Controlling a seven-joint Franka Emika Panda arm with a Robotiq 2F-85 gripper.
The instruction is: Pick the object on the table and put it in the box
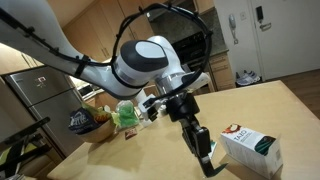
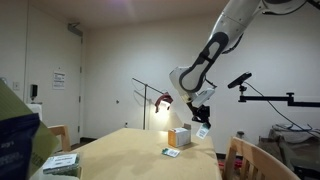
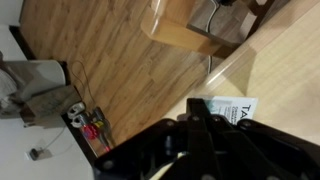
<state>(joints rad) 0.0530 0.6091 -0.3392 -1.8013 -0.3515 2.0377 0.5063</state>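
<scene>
You are in the carrying step. The gripper (image 2: 203,127) hangs above the table (image 1: 120,160) with its fingers (image 3: 200,135) pressed together. In an exterior view a small flat packet (image 2: 203,132) with a pale edge hangs at their tips, so I judge that they pinch it. The packet is thus off the table and not yet in the box (image 1: 252,150).

The box stands on the table just beside the fingers and lower than them. In an exterior view the box (image 2: 180,137) is below the fingertips and a little to one side. The next move, as I judge it, asks you to bring the fingertips over the box, go down carefully, and only then spread the fingers. Where the box opens I cannot tell, so check this first.

The count: one gripper, one box, and one packet at the fingers. A second packet (image 2: 172,152) lies flat on the table, below the fingers and near the box. Behind the fingers, well apart, are two bags: a dark bag (image 1: 85,120) and a green bag (image 1: 125,115). In the wrist view a white printed piece (image 3: 235,108) shows just past the fingertips. Whether it is the held packet, I cannot tell.
</scene>
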